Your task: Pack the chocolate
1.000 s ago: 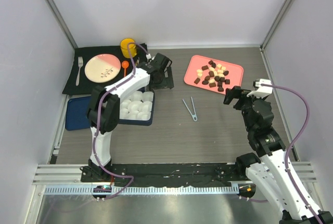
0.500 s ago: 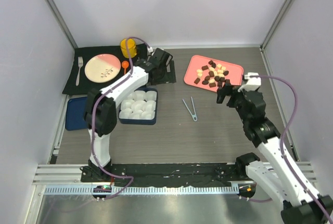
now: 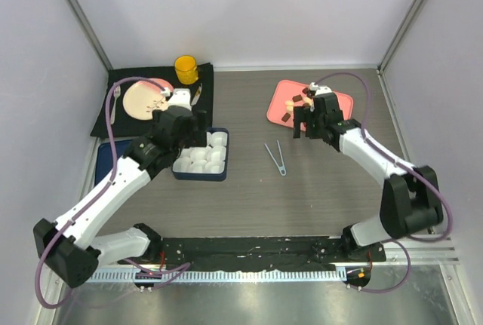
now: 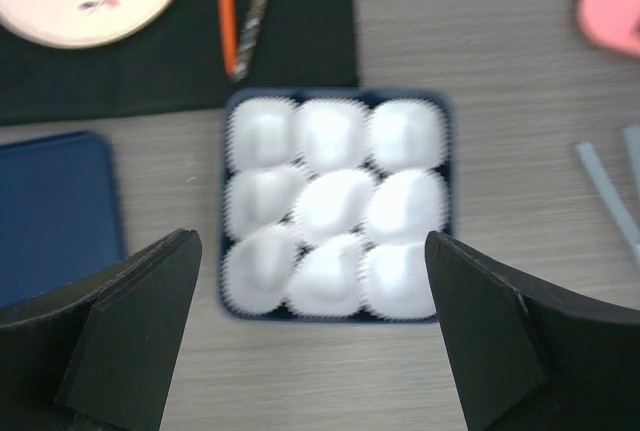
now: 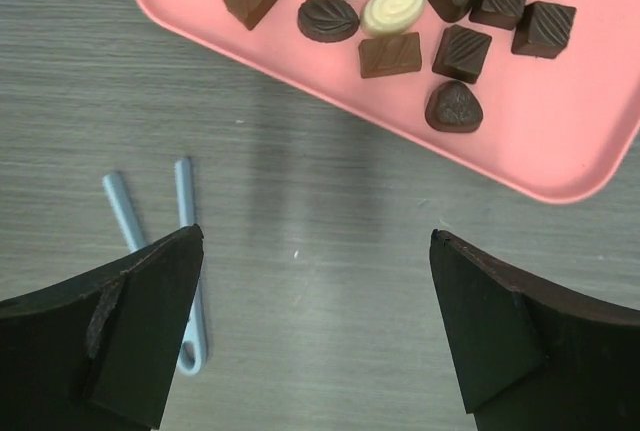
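The chocolate (image 3: 294,100), dark brown and cream pieces, lies on a pink tray (image 3: 343,101) at the back right; my right arm covers part of the pile. My right gripper (image 3: 308,126) hovers open over bare table just short of the tray's near edge. In the right wrist view the chocolate (image 5: 390,54) sits on the tray (image 5: 560,141) beyond the gripper (image 5: 316,234). A dark blue box (image 3: 224,160) holds several white paper cups (image 4: 335,206). My left gripper (image 3: 192,124) hangs open above the box's left side; in its wrist view the gripper (image 4: 312,239) holds nothing.
Light blue tongs (image 3: 277,157) lie between box and tray, also the tongs (image 5: 188,261) by my right gripper's left finger. A black mat (image 3: 121,123) carries a pink plate (image 3: 143,99) and yellow cup (image 3: 186,68). A blue lid (image 3: 106,165) lies left of the box.
The left arm rose and moved left from the box's back right corner to its left side. The right arm reached forward and left to the tray's near edge. Both grippers stayed open.
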`<state>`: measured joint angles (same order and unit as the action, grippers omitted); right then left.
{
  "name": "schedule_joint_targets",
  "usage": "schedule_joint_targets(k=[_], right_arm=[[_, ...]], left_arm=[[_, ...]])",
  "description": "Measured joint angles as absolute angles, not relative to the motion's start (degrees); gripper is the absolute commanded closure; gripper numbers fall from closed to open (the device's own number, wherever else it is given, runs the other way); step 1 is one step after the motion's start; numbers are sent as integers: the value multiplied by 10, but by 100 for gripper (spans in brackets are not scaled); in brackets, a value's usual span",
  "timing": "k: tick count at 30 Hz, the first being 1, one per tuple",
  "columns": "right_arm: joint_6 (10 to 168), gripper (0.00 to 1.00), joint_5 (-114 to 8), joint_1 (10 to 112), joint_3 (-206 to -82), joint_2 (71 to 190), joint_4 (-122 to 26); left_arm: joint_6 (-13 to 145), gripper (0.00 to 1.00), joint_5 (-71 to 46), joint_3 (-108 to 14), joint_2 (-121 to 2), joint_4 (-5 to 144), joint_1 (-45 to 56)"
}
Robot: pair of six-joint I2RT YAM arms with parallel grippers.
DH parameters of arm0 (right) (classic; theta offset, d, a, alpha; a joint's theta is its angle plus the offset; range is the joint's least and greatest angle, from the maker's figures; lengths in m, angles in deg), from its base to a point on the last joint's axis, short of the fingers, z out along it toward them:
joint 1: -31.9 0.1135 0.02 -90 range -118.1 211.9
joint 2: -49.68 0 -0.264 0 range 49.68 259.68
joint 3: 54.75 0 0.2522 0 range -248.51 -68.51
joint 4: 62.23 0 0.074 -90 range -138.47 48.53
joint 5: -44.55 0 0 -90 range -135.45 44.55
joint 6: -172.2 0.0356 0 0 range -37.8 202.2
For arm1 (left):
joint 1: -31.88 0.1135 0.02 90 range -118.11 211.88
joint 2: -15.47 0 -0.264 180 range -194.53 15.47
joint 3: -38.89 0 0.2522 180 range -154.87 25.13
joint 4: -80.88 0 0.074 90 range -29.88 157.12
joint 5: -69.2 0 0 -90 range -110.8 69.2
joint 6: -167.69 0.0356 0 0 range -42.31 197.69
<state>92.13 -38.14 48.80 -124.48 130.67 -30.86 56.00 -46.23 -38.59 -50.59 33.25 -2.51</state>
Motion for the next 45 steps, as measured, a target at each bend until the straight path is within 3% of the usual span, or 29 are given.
schedule_joint_targets(k=[3,14,32,45], right_arm=[[901,5,-395,476,-1284,1380,-308],[853,6,-468,455,-1412,1568,-314],[848,9,-501,460,-1398,1592,-321],[950,11,-522,616,-1385,1582,-344]], left_arm=[[586,0,-501,-329,-459,335,-25],[673,0,-598,-247,-404,409,-25],[705,0,-632,-241,-435,430,-25],[702,1,-621,-241,-436,429,-25]])
